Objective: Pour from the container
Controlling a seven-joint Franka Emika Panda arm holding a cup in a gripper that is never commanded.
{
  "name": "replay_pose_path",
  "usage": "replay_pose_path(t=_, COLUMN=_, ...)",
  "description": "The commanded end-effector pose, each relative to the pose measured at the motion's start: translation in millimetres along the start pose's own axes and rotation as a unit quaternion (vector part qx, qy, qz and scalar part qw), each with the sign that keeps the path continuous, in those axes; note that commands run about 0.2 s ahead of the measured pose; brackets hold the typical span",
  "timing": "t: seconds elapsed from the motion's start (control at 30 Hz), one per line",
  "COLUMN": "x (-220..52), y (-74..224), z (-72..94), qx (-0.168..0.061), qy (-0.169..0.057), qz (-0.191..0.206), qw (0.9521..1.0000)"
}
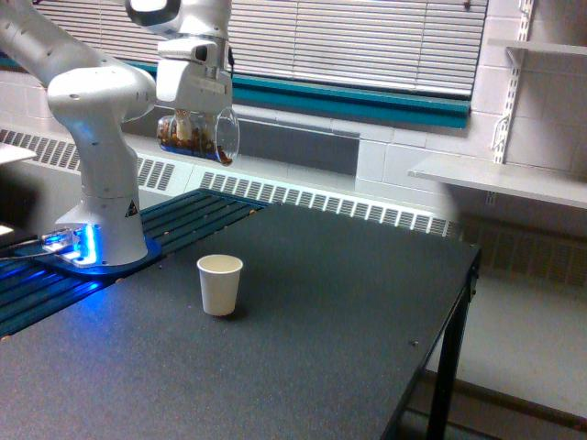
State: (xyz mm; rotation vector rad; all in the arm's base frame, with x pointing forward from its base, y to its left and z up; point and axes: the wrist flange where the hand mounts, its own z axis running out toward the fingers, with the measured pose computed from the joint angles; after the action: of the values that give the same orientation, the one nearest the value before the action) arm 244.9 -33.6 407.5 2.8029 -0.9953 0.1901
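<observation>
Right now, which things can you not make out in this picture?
- Pincer fingers: exterior view, hidden behind the container; open or shut unclear.
- Paper cup contents: exterior view, hidden by its wall.
- Brown pieces in the container: too small and blurred to identify.
- Table: near side cut off by the frame's bottom edge.

**Free room and obstacles above the desk**

The dark desk lies open over most of its top; the only thing standing on it is a white paper cup, upright. The container, tipped on its side in the jaws, hangs high, with clear air between it and the cup. The arm's white base blocks the exterior view's left; a wall shelf juts out at the right
</observation>
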Motion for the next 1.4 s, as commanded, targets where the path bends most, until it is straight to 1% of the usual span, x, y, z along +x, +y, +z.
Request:
replay_pose_path(t=0.03, x=-8.0, y=2.3, z=13.6, qx=-0.015, qy=-0.012, qz=0.004, qw=0.9998)
replay_pose_path(t=0.67, x=-5.3, y=12.4, z=23.2, qx=-0.037, qy=-0.025, qz=-0.001, qw=0.999)
replay_pose_path(t=1.07, x=-4.9, y=8.0, z=31.4, qx=-0.049, qy=-0.026, qz=-0.009, qw=0.9984)
replay_pose_path(t=1.4, x=-7.1, y=3.0, z=35.2, qx=-0.053, qy=-0.031, qz=-0.011, qw=0.998)
